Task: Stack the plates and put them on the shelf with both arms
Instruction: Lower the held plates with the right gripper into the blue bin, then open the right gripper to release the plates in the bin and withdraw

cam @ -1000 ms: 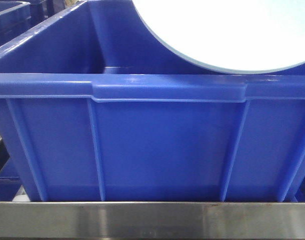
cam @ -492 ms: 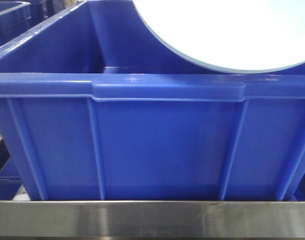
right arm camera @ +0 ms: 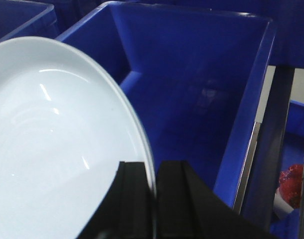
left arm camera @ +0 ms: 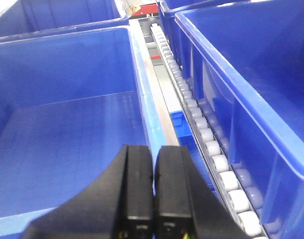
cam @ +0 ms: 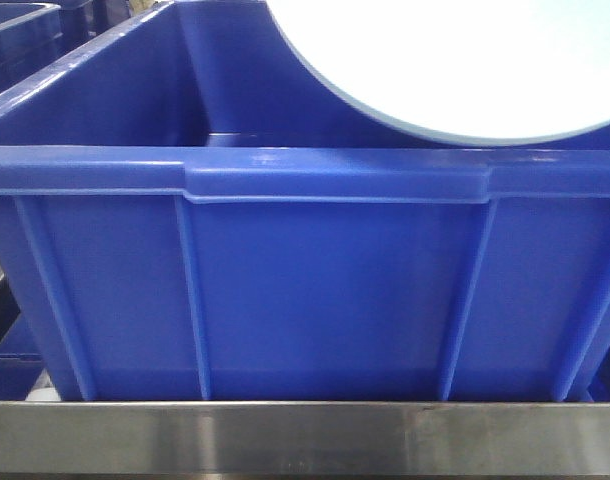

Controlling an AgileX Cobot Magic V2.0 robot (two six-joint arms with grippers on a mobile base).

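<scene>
Blue ribbed plastic bins fill all three views, with one big crate square-on in the front camera. Only one plate shows (a second is not in view anywhere). It is white and shallow, and the right gripper pinches it at the rim, pads closed on the edge with the rim running up between them. From that grip the plate spreads entirely to the left, its face tilted up and its bulk cantilevered off one edge. In the front view the plate hangs top right, above the crate's near wall and over its open inside, touching nothing. The left gripper has its jaws pressed together on nothing. It hovers over the rim of another crate beside a white roller track. The shelf reads as the steel band under the front crate, well below the plate. My judgement is that the right arm owns the next move and that stacking is not yet done. The free left side of the plate is where a second support would go, though I cannot tell how near the left arm is.
</scene>
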